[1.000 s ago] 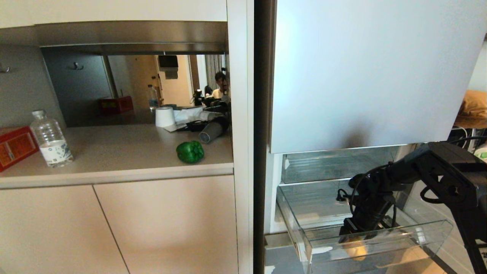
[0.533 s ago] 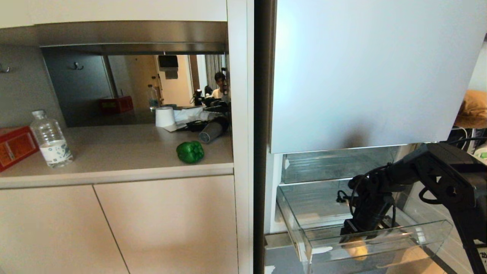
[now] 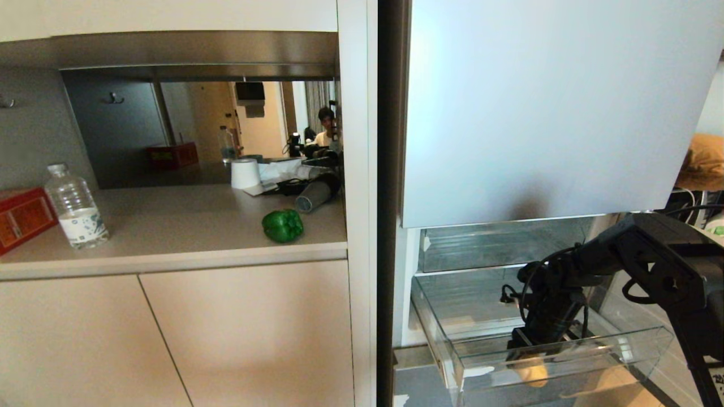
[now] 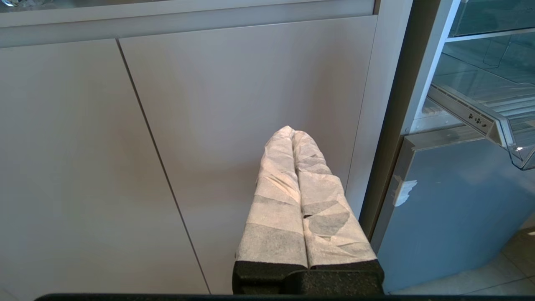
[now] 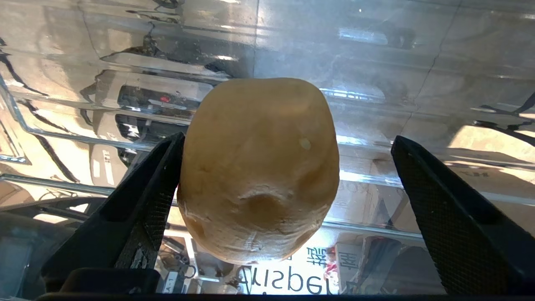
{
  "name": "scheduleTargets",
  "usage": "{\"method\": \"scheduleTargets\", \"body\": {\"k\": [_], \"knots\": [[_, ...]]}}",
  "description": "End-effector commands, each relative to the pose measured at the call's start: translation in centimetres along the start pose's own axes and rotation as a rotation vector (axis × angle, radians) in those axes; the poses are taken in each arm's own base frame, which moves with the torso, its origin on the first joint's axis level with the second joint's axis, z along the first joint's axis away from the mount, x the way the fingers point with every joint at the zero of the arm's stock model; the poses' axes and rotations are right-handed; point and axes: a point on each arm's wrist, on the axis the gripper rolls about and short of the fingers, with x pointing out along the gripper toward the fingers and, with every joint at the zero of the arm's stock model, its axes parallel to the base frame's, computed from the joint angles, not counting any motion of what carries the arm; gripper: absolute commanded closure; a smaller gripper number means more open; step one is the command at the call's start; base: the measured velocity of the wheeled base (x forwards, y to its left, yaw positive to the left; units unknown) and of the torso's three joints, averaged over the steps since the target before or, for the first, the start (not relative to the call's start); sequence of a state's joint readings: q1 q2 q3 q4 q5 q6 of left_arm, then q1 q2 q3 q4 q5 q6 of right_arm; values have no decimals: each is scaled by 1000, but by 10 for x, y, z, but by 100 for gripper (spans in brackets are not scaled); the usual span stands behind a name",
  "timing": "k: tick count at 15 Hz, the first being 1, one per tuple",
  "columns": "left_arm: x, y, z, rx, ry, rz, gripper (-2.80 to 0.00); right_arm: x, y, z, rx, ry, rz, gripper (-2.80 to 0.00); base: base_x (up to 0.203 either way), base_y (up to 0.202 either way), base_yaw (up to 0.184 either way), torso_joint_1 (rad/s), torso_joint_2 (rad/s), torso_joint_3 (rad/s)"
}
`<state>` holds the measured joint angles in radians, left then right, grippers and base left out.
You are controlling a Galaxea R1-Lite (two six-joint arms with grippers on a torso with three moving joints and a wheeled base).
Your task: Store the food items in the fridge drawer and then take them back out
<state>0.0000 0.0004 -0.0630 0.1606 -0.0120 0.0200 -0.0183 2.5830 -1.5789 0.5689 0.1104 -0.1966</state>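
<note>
The tan potato (image 3: pixel 531 373) (image 5: pixel 259 167) lies in the pulled-out clear fridge drawer (image 3: pixel 565 353) (image 5: pixel 376 50) low on the right. My right gripper (image 3: pixel 529 350) (image 5: pixel 287 140) reaches down into the drawer and stands open around the potato. One black finger (image 5: pixel 142 200) is against the potato's side; the other finger (image 5: pixel 443 209) is well apart from it. The green bell pepper (image 3: pixel 282 225) sits on the counter near its front edge, by the fridge. My left gripper (image 4: pixel 292 130), wrapped in white, is shut on nothing in front of the cabinet doors.
A water bottle (image 3: pixel 76 206) and a red box (image 3: pixel 22 217) stand at the counter's left; a white roll (image 3: pixel 245 173) and a dark hair dryer (image 3: pixel 314 195) lie at the back. The upper fridge door (image 3: pixel 554 107) hangs above the drawer, with another clear drawer (image 3: pixel 498 243) behind.
</note>
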Motion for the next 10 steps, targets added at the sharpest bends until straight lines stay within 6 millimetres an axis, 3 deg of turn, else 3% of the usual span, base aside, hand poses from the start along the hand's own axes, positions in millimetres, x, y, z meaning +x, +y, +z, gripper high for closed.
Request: {"method": "scheduleTargets", "body": {"k": [1, 5, 6, 10], "knots": [[0, 0, 0, 0, -1, 0, 0, -2, 0, 0, -1, -2, -4, -280, 0, 0, 0, 0, 0, 0], [0, 0, 0, 0, -1, 0, 0, 1, 1, -2, -2, 11, -6, -280, 0, 0, 0, 0, 0, 0], [0, 0, 0, 0, -1, 1, 0, 0, 1, -2, -2, 10, -6, 0, 0, 0, 0, 0, 0, 0], [0, 0, 0, 0, 0, 0, 0, 0, 0, -2, 1, 9, -6, 0, 0, 0, 0, 0, 0, 0]]}}
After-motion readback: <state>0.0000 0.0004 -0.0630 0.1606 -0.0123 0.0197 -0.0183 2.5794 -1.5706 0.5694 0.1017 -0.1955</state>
